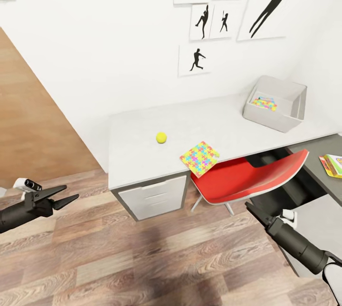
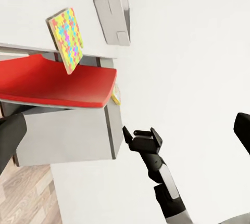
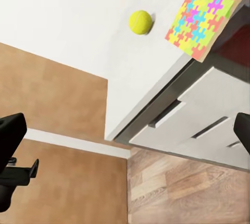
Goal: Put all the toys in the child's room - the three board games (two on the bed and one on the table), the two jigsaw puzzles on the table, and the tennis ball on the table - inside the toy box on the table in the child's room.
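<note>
The counter (image 1: pixel 142 140) has a plain light grey top, white drawers (image 1: pixel 154 197) and a dark grey lower wing (image 1: pixel 323 152). The ball (image 1: pixel 161 137) is yellow-green. The puzzle (image 1: pixel 200 158) is a patchwork of yellow, pink, blue, green and orange pieces; a second, same-coloured puzzle (image 1: pixel 264 103) lies in the light grey box (image 1: pixel 275 104). The game box (image 1: pixel 332 163) shows green, yellow and red. The chair (image 1: pixel 247 180) is red. Both end effectors, left (image 1: pixel 59 197) and right (image 1: pixel 251 207), are black. The floor (image 1: pixel 142 258) is brown wood grain; the wall (image 1: pixel 95 35) is white with black silhouette prints (image 1: pixel 202 21).
</note>
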Tool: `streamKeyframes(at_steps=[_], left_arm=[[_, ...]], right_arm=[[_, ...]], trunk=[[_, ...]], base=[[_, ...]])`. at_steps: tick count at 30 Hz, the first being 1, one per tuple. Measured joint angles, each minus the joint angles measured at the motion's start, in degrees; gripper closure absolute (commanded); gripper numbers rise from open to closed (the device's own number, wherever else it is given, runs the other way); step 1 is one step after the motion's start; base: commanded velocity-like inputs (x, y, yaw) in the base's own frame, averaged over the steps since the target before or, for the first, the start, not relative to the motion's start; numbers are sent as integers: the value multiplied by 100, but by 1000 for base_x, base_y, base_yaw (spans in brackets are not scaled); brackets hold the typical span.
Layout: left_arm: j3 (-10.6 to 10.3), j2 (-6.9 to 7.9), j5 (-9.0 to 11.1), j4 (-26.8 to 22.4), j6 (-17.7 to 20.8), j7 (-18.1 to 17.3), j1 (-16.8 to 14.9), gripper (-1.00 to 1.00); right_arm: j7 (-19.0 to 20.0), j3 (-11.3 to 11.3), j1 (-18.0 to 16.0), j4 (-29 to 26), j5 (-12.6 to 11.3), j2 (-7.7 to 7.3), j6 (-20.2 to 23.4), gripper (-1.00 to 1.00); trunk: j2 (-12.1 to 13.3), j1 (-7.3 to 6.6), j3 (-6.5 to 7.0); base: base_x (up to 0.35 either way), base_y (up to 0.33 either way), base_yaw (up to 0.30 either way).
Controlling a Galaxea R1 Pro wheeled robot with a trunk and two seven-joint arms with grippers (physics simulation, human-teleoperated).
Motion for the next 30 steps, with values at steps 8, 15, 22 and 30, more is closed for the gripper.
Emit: streamKeyframes(at_steps=[8,15,22,30], left_arm=[[-8,-15,-6,23,-2,-106,0,-100],[-22,-17,-8,41,-1,-111,0,-100],[-29,-21,-9,60,-1,-104,1,-100],[-35,-23,-9,62,-1,-99,1,-100]], right_arm=[[3,-3,-2,-1,40,-2,-15,-100],[24,-29,-2,0,41,-5,-14,-100],[38,-6,-5,0,42,-2,-25,-100],[45,6,-1,0,42,-6,-204,-100]], trunk=[[1,1,5],[0,0,6],[0,0,42],[0,0,113]], base=[[-26,-67,0],[-32,-92,7],[-2,-5,91],[0,0,79]])
